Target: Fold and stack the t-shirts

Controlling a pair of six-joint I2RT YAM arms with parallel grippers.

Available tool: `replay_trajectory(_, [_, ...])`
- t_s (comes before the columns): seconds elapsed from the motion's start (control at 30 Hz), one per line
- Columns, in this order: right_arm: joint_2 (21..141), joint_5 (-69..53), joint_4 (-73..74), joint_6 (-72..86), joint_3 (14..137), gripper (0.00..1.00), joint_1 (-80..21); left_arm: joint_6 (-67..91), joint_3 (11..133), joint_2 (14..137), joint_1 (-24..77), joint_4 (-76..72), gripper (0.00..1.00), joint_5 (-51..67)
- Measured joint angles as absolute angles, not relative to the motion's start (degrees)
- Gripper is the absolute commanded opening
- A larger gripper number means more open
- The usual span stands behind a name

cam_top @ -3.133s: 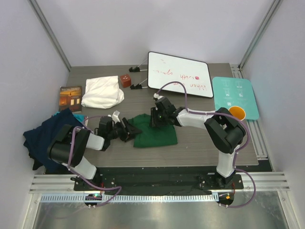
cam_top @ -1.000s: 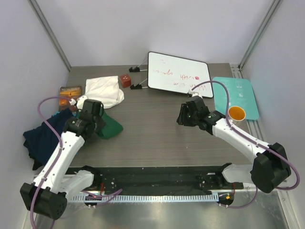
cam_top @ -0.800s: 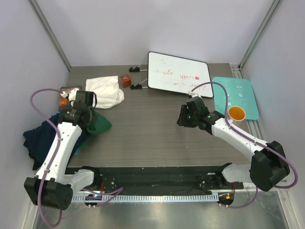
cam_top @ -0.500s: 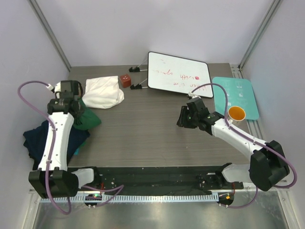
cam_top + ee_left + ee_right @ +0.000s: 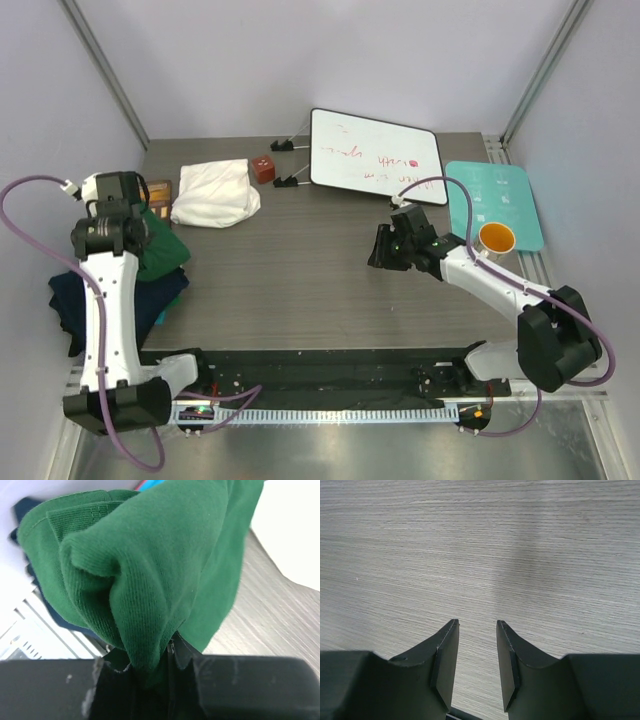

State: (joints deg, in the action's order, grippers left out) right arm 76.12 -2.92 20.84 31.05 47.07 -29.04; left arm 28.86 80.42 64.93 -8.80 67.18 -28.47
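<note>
My left gripper (image 5: 138, 222) is shut on a bunched fold of the dark green t-shirt (image 5: 162, 248), at the table's far left. In the left wrist view the green t-shirt (image 5: 150, 565) fills the frame and is pinched between the jaws. It hangs over the navy t-shirt (image 5: 85, 300), which lies crumpled at the left edge. The folded cream-white t-shirt (image 5: 215, 192) lies at the back left. My right gripper (image 5: 374, 254) is open just above bare table (image 5: 480, 540), with nothing between its fingers (image 5: 445, 660).
A whiteboard (image 5: 375, 155) on clip stands is at the back centre. A teal board (image 5: 500, 195) with an orange mug (image 5: 497, 237) on it lies at the right. A small brown cube (image 5: 263, 168) sits by the white shirt. A brown book (image 5: 158, 188) shows beside the left wrist.
My left arm has carried the green t-shirt from the table's middle leftward and back, over the navy shirt. The right arm has drawn back to the right and has barely moved in the last second.
</note>
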Motion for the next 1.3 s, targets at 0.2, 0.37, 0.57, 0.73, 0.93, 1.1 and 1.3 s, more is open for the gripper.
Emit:
replay_trajectory(0.2, [76.5, -4.6, 20.8, 29.7, 47.1, 0.41, -28.2, 29.6, 75.6, 57.4, -11.7, 68.2, 0.0, -31.1])
replay_trajectory(0.37, [76.7, -6.3, 20.8, 29.5, 47.0, 0.41, -27.9, 30.2, 70.7, 54.5, -15.6, 68.3, 0.0, -32.1])
replay_trajectory(0.57, [78.1, -8.3, 20.8, 29.3, 46.8, 0.41, -27.9, 31.3, 69.5, 54.3, -17.4, 68.5, 0.0, -34.2])
replay_trajectory(0.73, [78.2, -9.1, 20.7, 29.2, 46.7, 0.41, -27.9, 32.0, 67.9, 55.0, -18.7, 68.4, 0.0, -36.3])
replay_trajectory(0.93, [78.7, -10.6, 20.6, 29.3, 46.6, 0.41, -27.9, 32.6, 66.1, 58.4, -20.4, 68.4, 0.0, -37.5])
replay_trajectory(1.1, [79.7, -11.7, 20.6, 29.3, 46.6, 0.41, -27.9, 32.7, 65.8, 62.4, -23.8, 68.4, 0.0, -37.3])
replay_trajectory(1.3, [81.2, -12.9, 20.1, 29.4, 46.6, 0.41, -27.9, 33.7, 66.5, 70.5, -29.3, 68.4, 0.05, -34.8])
